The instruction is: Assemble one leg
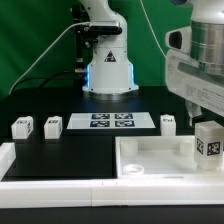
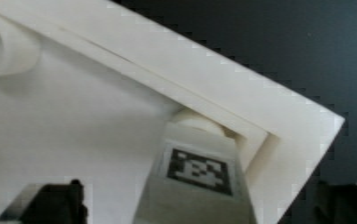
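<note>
Standing upright in a corner of the tabletop point(image 1: 150, 158), near the desk's front edge on the exterior view's right, the leg point(image 1: 207, 140) looks placed but, I judge, not yet surely fastened. The gripper point(image 2: 196, 203) straddles it, jaws wide and clear of it.

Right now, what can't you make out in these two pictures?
1. End effector: the wrist view's edge cuts off its fingertips; the exterior view blurs them.
2. Small white plastic cuboid leg: whether its foot is seated in the large white square tray-like tabletop; both views too coarse.
3. Three other white legs: exterior view, marker patterns too small.
4. Arm: exterior view's top and right edges cut it off.
</note>
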You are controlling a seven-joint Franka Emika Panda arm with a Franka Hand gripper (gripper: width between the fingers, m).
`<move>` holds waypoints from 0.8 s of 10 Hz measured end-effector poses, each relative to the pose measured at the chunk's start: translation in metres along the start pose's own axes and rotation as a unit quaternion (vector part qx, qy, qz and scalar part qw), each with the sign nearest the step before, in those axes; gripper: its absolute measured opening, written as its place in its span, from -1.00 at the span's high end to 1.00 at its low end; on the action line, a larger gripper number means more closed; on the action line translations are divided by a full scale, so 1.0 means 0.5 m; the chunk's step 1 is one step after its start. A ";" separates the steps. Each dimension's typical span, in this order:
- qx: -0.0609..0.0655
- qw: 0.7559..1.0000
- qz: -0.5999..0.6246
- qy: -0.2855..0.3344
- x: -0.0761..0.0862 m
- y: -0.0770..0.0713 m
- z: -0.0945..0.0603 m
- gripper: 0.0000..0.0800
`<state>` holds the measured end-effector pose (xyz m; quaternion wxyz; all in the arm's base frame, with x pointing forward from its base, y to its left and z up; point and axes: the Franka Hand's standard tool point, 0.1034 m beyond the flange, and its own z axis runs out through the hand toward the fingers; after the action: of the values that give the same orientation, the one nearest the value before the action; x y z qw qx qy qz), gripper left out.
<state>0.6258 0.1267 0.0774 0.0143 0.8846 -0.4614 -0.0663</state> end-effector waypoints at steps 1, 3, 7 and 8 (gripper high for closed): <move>-0.002 0.998 -0.060 0.001 0.000 0.001 0.002 -0.62; -0.003 0.983 -0.184 0.002 -0.001 0.000 0.003 -0.62; -0.003 0.922 -0.387 0.001 0.007 0.004 0.003 -0.62; -0.003 0.892 -0.452 0.001 0.014 0.007 0.002 -0.62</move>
<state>0.6266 0.1188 0.0758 -0.0147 0.9976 -0.0113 -0.0661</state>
